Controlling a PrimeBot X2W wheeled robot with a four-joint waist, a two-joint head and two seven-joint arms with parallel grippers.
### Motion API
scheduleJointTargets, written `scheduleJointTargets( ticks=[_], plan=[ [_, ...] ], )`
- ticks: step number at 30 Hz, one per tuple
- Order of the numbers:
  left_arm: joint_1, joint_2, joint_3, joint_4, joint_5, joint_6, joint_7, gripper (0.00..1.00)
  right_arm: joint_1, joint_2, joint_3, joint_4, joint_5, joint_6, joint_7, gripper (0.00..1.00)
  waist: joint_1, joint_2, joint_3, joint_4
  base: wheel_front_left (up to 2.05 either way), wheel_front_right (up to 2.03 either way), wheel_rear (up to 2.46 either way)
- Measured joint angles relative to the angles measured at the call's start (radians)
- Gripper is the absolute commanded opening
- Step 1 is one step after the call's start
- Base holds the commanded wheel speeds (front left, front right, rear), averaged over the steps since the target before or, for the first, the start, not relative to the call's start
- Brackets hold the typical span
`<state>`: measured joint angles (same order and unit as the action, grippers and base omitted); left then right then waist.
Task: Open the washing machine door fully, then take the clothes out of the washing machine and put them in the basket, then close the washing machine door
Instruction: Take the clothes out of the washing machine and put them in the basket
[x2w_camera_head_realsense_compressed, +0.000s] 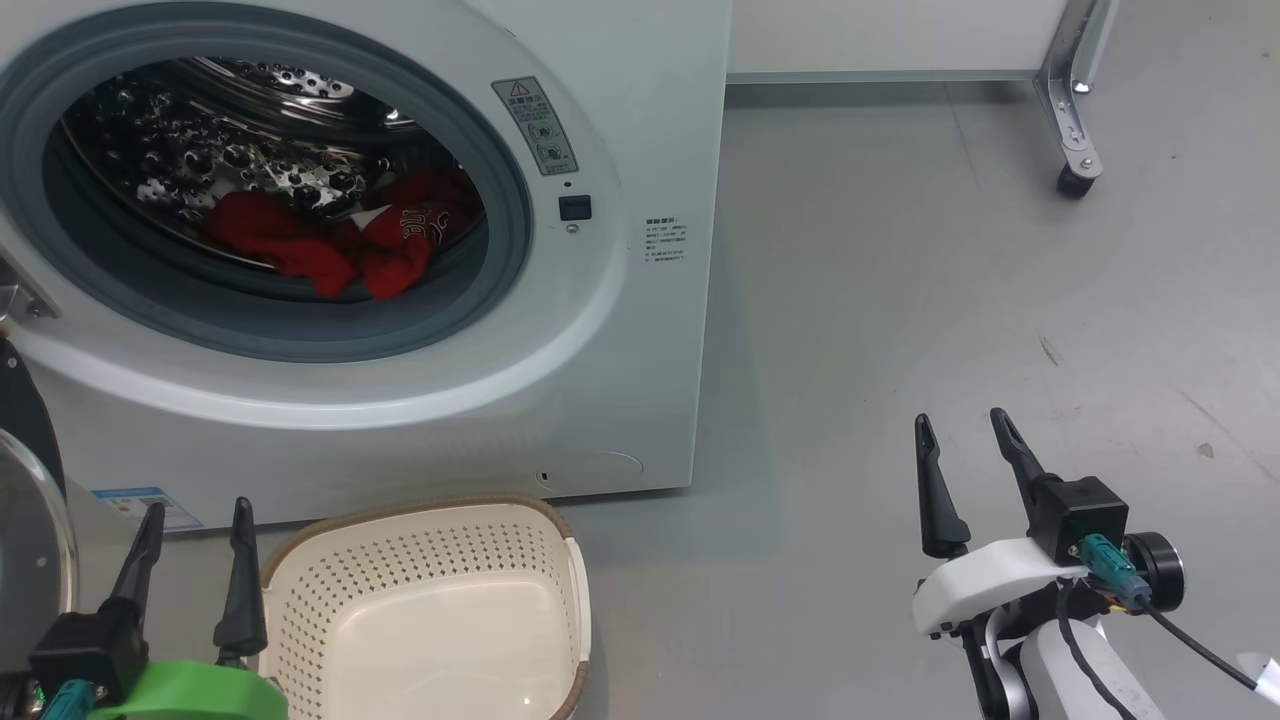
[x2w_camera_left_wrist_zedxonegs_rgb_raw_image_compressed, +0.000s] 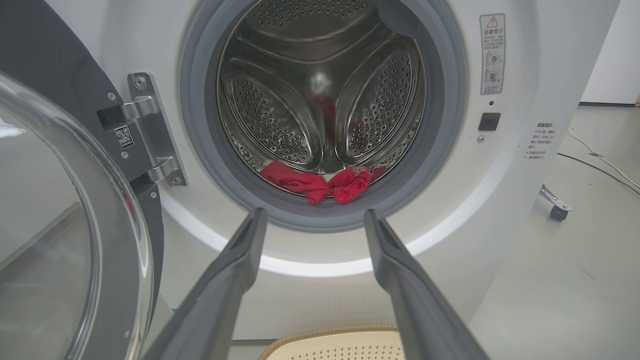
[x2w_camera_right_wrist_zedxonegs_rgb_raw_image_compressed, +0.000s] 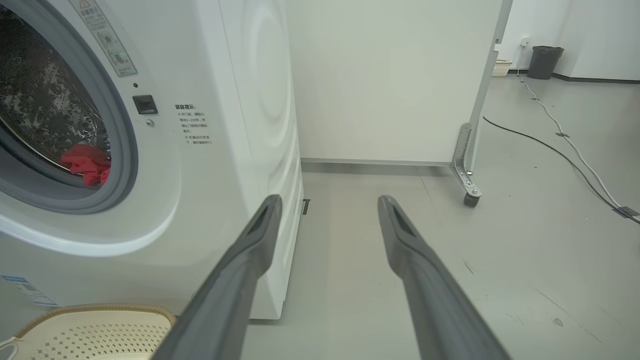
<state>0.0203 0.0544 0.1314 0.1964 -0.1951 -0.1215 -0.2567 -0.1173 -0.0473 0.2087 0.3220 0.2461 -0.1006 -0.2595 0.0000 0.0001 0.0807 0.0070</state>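
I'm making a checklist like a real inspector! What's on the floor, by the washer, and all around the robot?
Surface: grey floor, lightly scuffed.
Job's things: washer with door open; red clothes inside; basket empty, on the floor in front.
Clutter: nothing seen.
Grippers: left gripper and right gripper open, empty.
Cables: black and white cables across the floor.
Surroundings: white panel on a caster, dark bin far back.

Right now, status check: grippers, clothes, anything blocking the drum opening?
Left gripper open, empty, aimed at drum. Right gripper open, empty. Clothes in drum, door swung open, basket empty. Nothing blocking.
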Motion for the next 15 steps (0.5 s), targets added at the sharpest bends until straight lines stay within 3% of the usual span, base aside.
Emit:
scheduleJointTargets(
  ticks=[15],
  plan=[
    [0.001, -0.006, -0.027, 0.037, -0.065, -0.003, 0.000, 1.00, 0.000, 0.000, 0.019, 0.002, 0.008, 0.000, 0.000, 1.00, 0.0000, 0.0000, 0.028, -0.010, 0.00, 0.00, 0.00]
  ],
)
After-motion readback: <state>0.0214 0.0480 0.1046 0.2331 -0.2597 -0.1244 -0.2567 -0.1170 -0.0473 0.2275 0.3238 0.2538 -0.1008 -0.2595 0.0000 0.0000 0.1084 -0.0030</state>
